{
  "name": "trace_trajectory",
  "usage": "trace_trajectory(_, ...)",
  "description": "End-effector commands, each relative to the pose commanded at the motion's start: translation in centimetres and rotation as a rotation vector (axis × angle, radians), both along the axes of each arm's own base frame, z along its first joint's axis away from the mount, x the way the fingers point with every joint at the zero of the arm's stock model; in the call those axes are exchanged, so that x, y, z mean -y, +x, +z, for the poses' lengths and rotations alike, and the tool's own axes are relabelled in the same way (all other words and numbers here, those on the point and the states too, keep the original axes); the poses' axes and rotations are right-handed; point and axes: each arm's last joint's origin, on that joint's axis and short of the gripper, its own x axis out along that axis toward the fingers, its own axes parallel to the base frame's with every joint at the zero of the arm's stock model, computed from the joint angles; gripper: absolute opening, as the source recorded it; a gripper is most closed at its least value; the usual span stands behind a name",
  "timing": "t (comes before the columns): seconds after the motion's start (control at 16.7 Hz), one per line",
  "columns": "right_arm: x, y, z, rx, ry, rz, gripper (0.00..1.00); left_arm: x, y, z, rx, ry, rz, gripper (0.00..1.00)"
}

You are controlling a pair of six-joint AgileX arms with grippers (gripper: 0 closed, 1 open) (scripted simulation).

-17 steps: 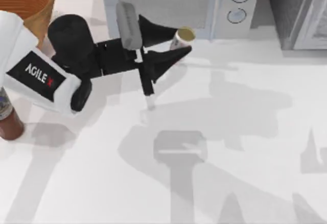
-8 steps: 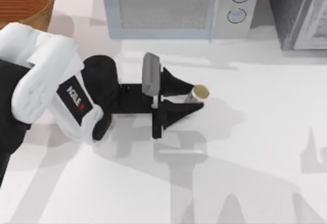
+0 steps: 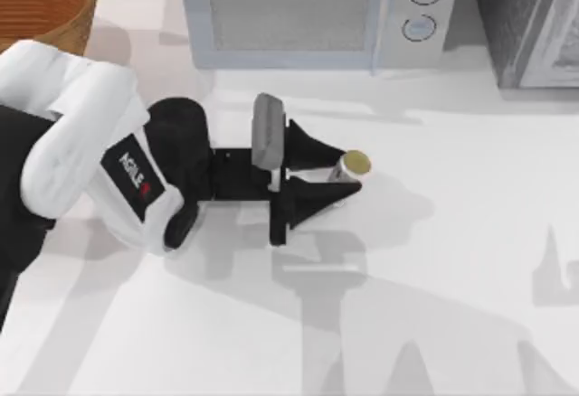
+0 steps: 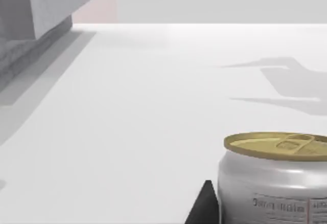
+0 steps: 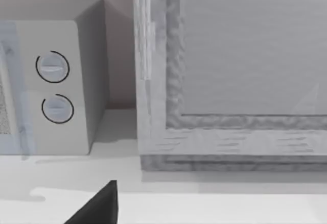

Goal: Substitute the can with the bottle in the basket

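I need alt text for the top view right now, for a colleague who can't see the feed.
Seen from above, the left arm reaches across a white table, its end effector closed around the small can with the gold top, near the table's middle. A microwave stands along the far edge, and the wicker basket sits at the far left corner.

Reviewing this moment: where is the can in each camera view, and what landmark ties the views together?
Top view: the can is mid-table, between the left claw's fingers, in front of the microwave.
Left wrist view: can close up, gold top showing, beside a dark fingertip.
Right wrist view: no can.
Shared landmark: the microwave.
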Motion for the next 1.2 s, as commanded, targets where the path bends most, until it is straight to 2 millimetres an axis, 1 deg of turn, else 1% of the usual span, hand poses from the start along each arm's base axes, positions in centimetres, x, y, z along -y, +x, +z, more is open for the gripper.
trace_trajectory(0.66, 0.00, 0.00, 0.00, 0.000, 0.000, 0.000, 1.00, 0.00, 0.00, 0.00, 0.000, 0.000, 0.000, 0.98)
trace_trajectory(0.72, 0.00, 0.00, 0.00, 0.000, 0.000, 0.000, 1.00, 0.00, 0.00, 0.00, 0.000, 0.000, 0.000, 1.00)
trace_trajectory(1.2, 0.00, 0.00, 0.00, 0.000, 0.000, 0.000, 1.00, -0.13, 0.06, 0.00, 0.000, 0.000, 0.003, 1.00)
